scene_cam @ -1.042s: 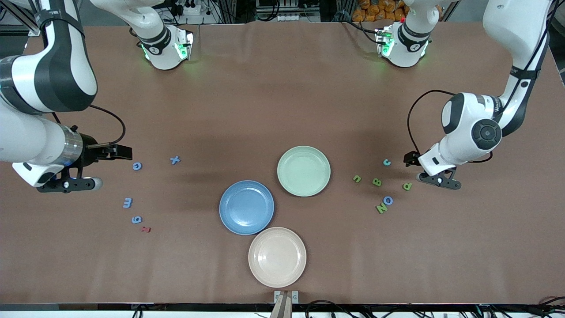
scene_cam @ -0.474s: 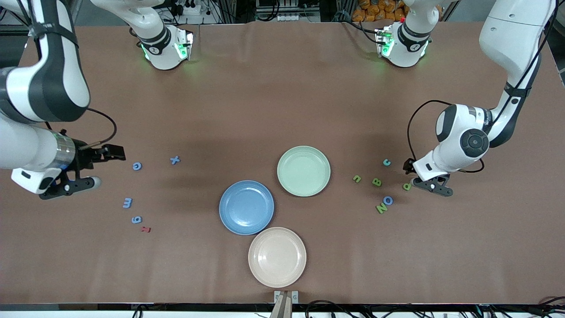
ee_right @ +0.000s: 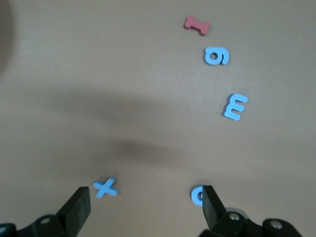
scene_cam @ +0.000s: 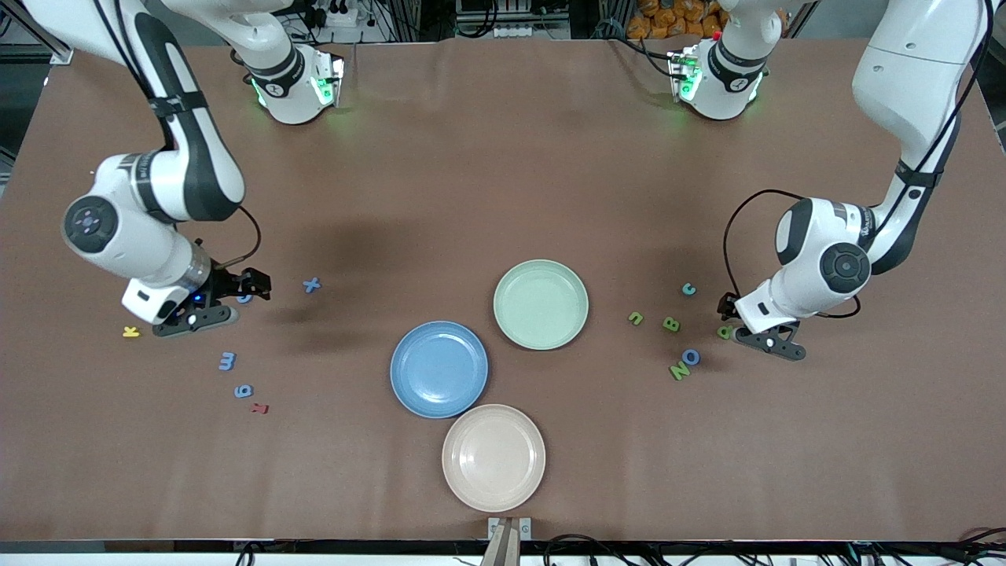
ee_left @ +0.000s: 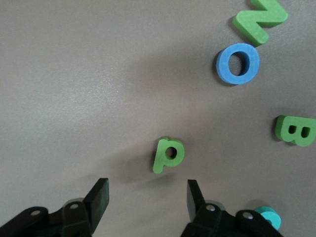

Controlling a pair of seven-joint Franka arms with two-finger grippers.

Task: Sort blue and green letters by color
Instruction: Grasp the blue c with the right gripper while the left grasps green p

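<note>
I'm seeing the left claw (ee_left: pixel 147 197) hanging low over the desk (scene_cam: pixel 503 157) at the left arm's end, fingers parted, gripping nothing. The green p (ee_left: pixel 169 154) is lying flat just ahead of the gap between the fingers, not touched. Past it from the claw: blue O (ee_left: pixel 238 63) touching the green N (ee_left: pixel 260 19), green B (ee_left: pixel 296 130) off to one side, teal letter (ee_left: pixel 269 216) right beside one finger, partly hidden. A small green hook-shaped letter (scene_cam: pixel 636 318) is sitting between the B and the green plate.

All the letters are reading as thick matte foam, flat-cut with square edges. The desk covering is a plain brown sheet, faintly creased.

The right claw (ee_right: pixel 143 207) is well above the desk at the right arm's end, fingers spread wide, empty. A blue round letter (ee_right: pixel 197 195) is sitting below the inner side of one finger, half hidden. The blue x (ee_right: pixel 105 187) is lying between the fingers' lines, nearer the other one. Farther out from the claw: blue m (ee_right: pixel 235 107), blue 6 (ee_right: pixel 216 56), dark red I (ee_right: pixel 197 24). A yellow letter (scene_cam: pixel 131 332) is lying beside the claw toward the desk edge.

Three round smooth plates with shallow rims are sitting mid-desk: green plate (scene_cam: pixel 541 304), blue plate (scene_cam: pixel 438 369), beige plate (scene_cam: pixel 493 457). The blue one is touching the beige one and almost touching the green one. All three are holding nothing.
</note>
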